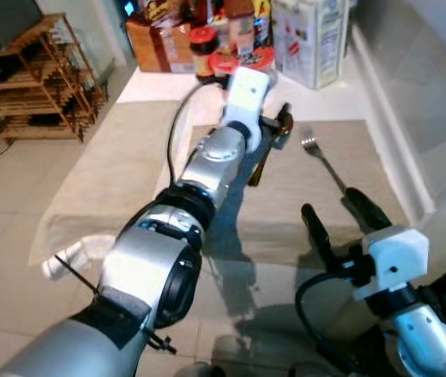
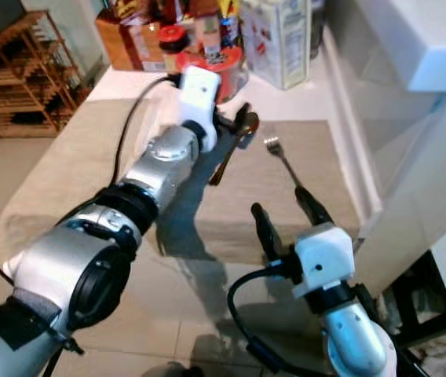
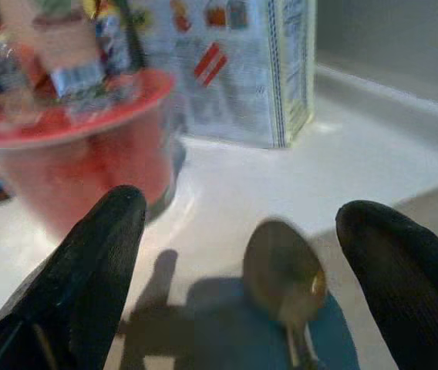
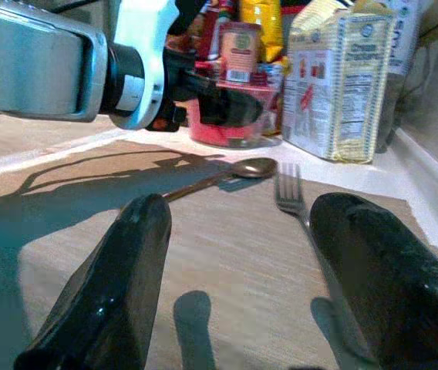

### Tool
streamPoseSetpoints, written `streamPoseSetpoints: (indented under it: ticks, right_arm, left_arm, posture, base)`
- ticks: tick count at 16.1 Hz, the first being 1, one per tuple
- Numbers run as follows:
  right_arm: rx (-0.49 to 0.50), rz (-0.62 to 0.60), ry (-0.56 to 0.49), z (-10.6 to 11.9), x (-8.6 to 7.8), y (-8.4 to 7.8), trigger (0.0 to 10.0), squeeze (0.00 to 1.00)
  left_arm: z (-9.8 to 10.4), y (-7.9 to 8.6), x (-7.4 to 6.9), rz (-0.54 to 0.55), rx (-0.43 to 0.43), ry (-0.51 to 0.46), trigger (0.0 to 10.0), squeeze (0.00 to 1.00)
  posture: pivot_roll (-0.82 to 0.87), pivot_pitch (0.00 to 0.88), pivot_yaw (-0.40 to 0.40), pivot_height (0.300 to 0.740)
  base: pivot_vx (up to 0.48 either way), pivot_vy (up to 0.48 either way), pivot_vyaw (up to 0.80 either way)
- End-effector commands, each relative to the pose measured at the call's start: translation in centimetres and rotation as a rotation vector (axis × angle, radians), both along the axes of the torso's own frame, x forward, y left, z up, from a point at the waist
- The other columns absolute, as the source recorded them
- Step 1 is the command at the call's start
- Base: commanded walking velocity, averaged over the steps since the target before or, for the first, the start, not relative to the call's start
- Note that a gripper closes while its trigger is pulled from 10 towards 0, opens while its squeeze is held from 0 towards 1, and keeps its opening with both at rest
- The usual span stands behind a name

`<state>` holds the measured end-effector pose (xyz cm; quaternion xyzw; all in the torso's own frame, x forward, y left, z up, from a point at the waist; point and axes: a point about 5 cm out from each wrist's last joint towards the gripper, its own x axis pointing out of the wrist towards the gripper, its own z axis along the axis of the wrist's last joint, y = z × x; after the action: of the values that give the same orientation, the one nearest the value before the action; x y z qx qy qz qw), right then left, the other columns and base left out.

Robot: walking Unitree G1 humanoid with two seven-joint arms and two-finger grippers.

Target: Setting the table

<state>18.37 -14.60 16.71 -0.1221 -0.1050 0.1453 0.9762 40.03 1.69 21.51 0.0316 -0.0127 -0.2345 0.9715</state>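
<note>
Left gripper [image 3: 238,254] hovers over the spoon's bowl with its black fingers [image 3: 88,270] spread wide, one on either side and neither touching it. Right gripper [image 4: 242,270] hangs lower near the table's front edge, fingers also wide apart and holding nothing. On the white table [image 1: 160,82] lies a beige placemat [image 1: 301,204]. Behind it stand a cereal box [image 1: 313,39] and a red tub [image 4: 230,116]. On the placemat, the spoon [image 2: 235,149] and the fork [image 2: 282,161] lie side by side, near but apart.
</note>
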Motion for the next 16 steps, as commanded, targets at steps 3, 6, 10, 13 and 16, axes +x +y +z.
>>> streamPoseSetpoints:
  ticks: [3, 6, 10, 13, 16]
  right_arm:
    - [0.012, 0.01, -0.008, 0.5, -0.4, 0.3, 10.0, 0.0]
    - [0.017, -0.018, -0.003, 0.4, -0.3, 0.1, 10.0, 0.0]
    - [0.026, -0.035, 0.007, 0.1, -0.5, 0.0, 10.0, 0.0]
    - [0.033, -0.051, 0.015, 0.0, -1.0, 0.2, 10.0, 0.0]
    - [0.034, -0.063, 0.025, -0.1, -1.4, 0.3, 10.0, 0.0]
  left_arm:
    - [0.3, -0.7, 0.0, -0.059, 0.058, 0.079, 10.0, 0.0]
    - [-0.8, -1.6, -0.5, -0.104, 0.058, 0.149, 10.0, 0.0]
    - [-1.3, -2.6, -1.0, -0.142, 0.039, 0.2, 10.0, 0.0]
    - [-2.1, -3.0, -1.3, -0.134, 0.105, 0.209, 10.0, 0.0]
    - [-2.4, -3.0, -1.3, -0.118, 0.132, 0.205, 10.0, 0.0]
  posture:
    - [-0.2, 0.069, 0.116, 0.74]
    - [-0.2, 0.077, 0.128, 0.74]
    - [-0.21, 0.089, 0.141, 0.74]
    - [-0.23, 0.106, 0.155, 0.74]
    - [-0.24, 0.11, 0.158, 0.74]
  base:
    - [0.0, 0.0, 0.0]
    - [0.0, 0.0, 0.0]
    - [0.0, 0.0, 0.0]
    - [0.0, 0.0, 0.0]
    - [0.0, 0.0, 0.0]
